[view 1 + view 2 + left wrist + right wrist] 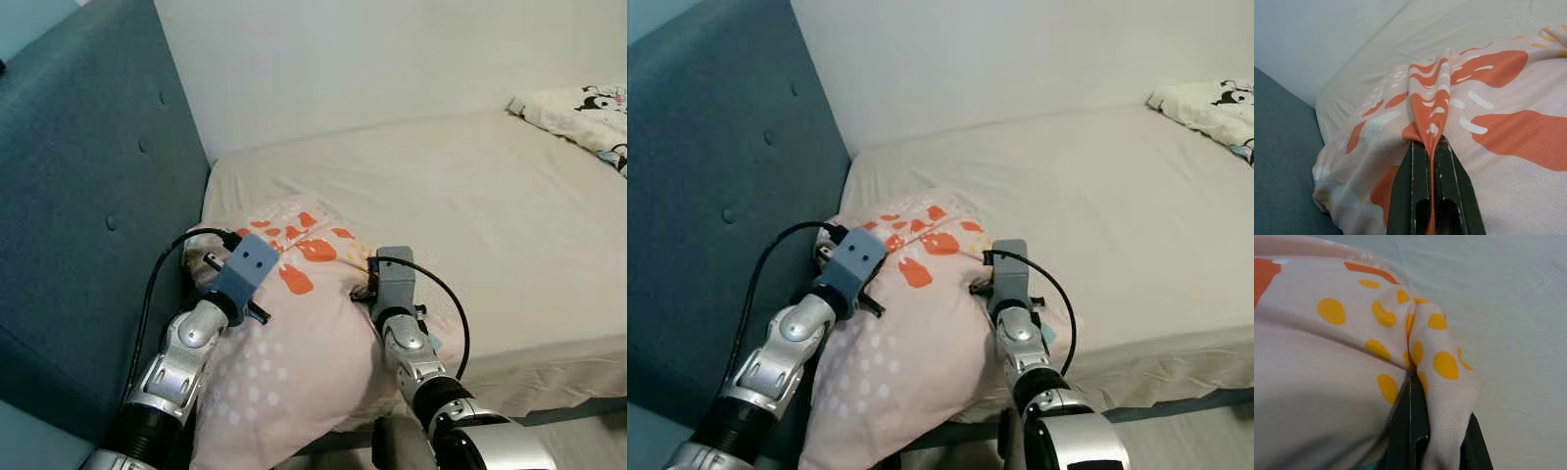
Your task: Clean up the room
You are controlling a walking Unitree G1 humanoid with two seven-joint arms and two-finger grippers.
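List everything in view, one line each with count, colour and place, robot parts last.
pillow: one, pale pink with orange shapes, white dots and yellow spots, at the bed's near corner beside the headboard, hanging partly over the edge.
bed: one, cream sheet, runs from the headboard to the far right.
second pillow: one, white with a black cartoon print, at the bed's far right corner.
headboard: one, teal, padded and buttoned, on the left.
wall: one, white, behind the bed.
left gripper: one, black fingers, shut on a fold of the pillow's orange-patterned fabric.
right gripper: one, black fingers, shut on a yellow-spotted fold of the pillow.
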